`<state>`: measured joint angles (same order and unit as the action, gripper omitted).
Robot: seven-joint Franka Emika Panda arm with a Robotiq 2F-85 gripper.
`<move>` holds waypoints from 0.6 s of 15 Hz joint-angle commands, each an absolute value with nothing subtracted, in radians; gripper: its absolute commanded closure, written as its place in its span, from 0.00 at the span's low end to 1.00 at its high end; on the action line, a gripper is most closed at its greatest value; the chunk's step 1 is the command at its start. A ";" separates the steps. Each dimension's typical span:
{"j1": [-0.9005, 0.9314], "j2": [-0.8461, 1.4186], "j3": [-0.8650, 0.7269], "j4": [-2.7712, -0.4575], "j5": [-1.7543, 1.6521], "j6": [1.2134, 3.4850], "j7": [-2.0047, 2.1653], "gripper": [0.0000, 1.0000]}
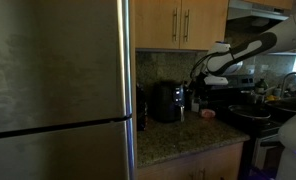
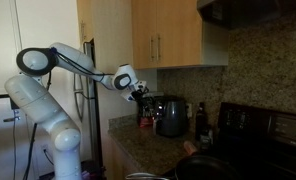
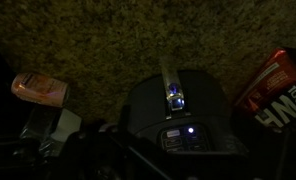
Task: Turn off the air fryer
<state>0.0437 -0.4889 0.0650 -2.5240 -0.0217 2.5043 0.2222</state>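
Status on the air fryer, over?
Gripper above the air fryer, not touching; open or shut unclear. A light on its top panel is lit. Nothing visible in between.

Below my gripper (image 2: 140, 92) the air fryer (image 3: 178, 110) looks like smooth black plastic with a soft sheen on top. Also below it, the counter (image 1: 178, 140) is speckled stone and a red packet (image 3: 278, 85) shines like printed film. Above my gripper the cabinets (image 1: 178, 22) are smooth wood. Behind it the fridge (image 1: 58, 80) is brushed steel.
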 commanded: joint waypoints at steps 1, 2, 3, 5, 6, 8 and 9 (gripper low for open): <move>0.130 -0.430 0.054 -2.522 0.093 2.493 0.120 0.00; 0.153 -0.403 0.071 -2.518 0.116 2.507 0.104 0.00; 0.168 -0.378 0.085 -2.509 0.131 2.520 0.098 0.00; 0.143 -0.303 0.129 -2.488 0.080 2.557 0.154 0.00; 0.146 -0.384 0.117 -2.520 0.096 2.521 0.145 0.00; 0.147 -0.362 0.127 -2.517 0.095 2.526 0.150 0.00; 0.147 -0.365 0.126 -2.517 0.095 2.526 0.150 0.00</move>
<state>0.1552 -0.3650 0.1173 -2.5190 0.0896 2.5288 0.1543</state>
